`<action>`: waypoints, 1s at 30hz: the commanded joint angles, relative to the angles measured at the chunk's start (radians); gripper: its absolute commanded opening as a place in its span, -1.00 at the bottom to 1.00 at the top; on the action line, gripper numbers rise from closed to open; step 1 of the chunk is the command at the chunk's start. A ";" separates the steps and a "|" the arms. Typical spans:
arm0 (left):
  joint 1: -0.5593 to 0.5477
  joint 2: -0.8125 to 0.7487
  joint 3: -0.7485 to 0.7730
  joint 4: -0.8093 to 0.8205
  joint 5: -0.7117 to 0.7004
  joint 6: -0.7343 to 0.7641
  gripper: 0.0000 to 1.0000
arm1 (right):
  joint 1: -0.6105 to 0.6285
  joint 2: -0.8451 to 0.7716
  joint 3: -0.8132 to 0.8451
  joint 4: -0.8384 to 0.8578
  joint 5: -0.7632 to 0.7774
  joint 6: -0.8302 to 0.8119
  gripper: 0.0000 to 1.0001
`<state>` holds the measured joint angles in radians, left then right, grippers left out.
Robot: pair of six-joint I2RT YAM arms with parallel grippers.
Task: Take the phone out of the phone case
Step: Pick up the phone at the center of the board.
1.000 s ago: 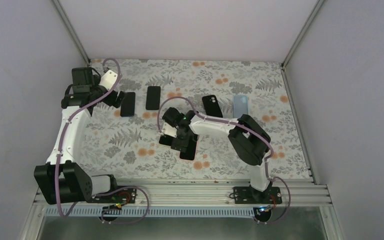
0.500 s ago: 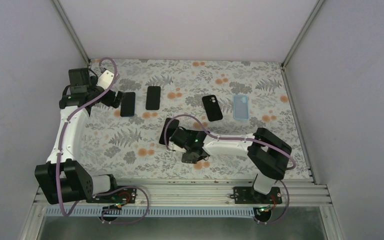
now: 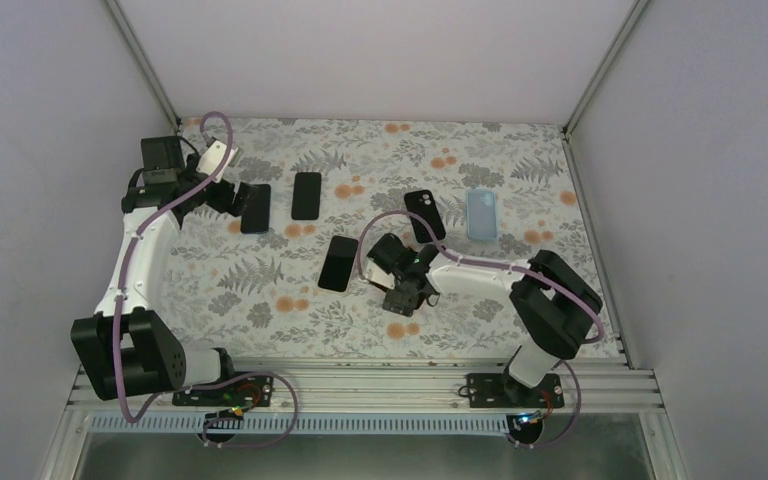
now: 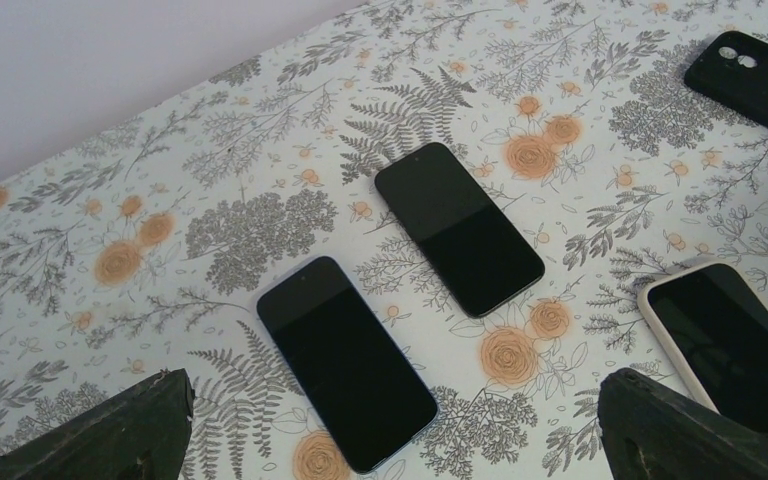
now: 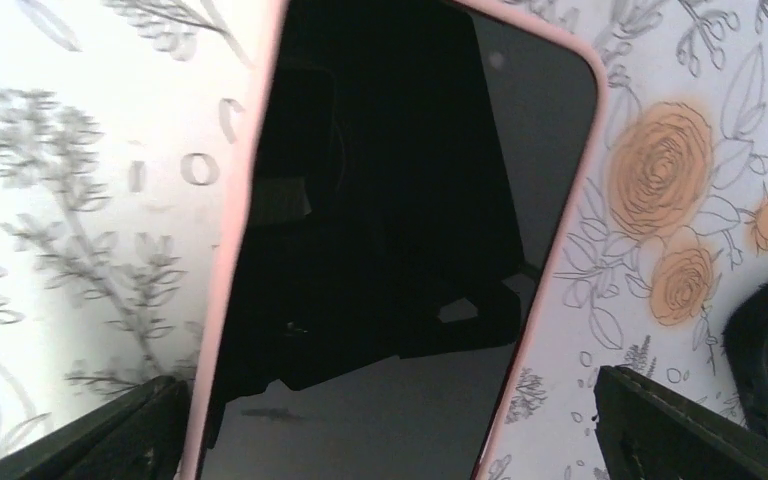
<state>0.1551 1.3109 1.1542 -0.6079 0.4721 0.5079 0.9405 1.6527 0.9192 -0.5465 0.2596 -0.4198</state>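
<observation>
left hand (image 4: 395, 388): fingers wide apart, empty, above the counter near two dark phones (image 4: 345, 365).
right hand (image 5: 388, 388): fingers wide apart, gripping nothing, just over the cased phone.
phone (image 5: 400, 220): flat on the counter, screen up, inside its case.
phone case (image 5: 228, 255): pale pink, rim around the phone's edges.
counter (image 3: 260, 290): floral print; a black case (image 3: 425, 215) and a light blue case (image 3: 481, 214) lie farther back.
</observation>
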 commanded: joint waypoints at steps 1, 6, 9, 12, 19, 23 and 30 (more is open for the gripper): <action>0.008 0.007 0.023 0.003 0.035 -0.012 1.00 | -0.073 0.083 -0.013 -0.058 -0.016 -0.034 1.00; 0.008 0.009 0.014 -0.004 0.043 -0.005 1.00 | -0.149 0.118 0.021 -0.103 -0.107 -0.084 1.00; 0.008 0.014 0.008 -0.008 0.057 0.001 1.00 | -0.193 0.132 0.036 -0.120 -0.178 -0.138 1.00; 0.008 0.031 0.011 -0.021 0.077 0.009 1.00 | -0.229 0.171 0.070 -0.127 -0.235 -0.182 1.00; 0.008 0.061 0.026 -0.087 0.108 0.046 1.00 | -0.244 0.308 0.124 -0.191 -0.284 -0.201 1.00; 0.008 0.057 0.010 -0.079 0.103 0.048 1.00 | -0.244 0.337 0.090 -0.158 -0.219 -0.169 0.94; -0.032 0.122 0.036 -0.109 0.123 0.003 1.00 | -0.241 0.313 0.060 -0.080 -0.094 -0.089 0.47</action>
<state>0.1478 1.3911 1.1645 -0.6823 0.5549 0.5354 0.7010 1.8435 1.1053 -0.6952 -0.0612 -0.5472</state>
